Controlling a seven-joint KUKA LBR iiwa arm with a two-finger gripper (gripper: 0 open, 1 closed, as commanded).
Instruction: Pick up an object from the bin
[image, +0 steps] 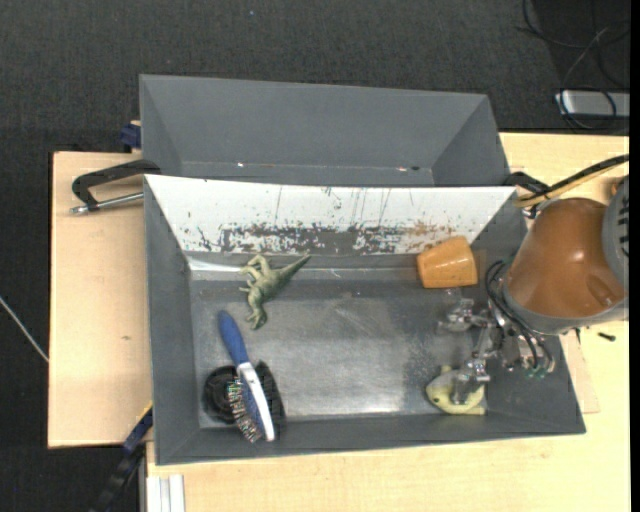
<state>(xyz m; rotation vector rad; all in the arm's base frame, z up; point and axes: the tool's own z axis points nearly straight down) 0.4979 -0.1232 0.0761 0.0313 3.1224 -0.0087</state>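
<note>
Bright, even light falls from above into the bin (170, 330). Its far wall glares white, the floor's middle carries a dull sheen, and shadows are faint.

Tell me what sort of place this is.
Probably a robotics lab's grasp-testing station: a robot gripper hangs inside a scuffed grey metal bin that holds unrelated odds, among them a green toy dinosaur, a blue-handled brush and an orange cup.

The grey bin (350, 340) bears an orange cup (447, 263), a green dinosaur (268, 282) left of it, a brush (245, 385) and yellow lump (452, 397) below.
</note>
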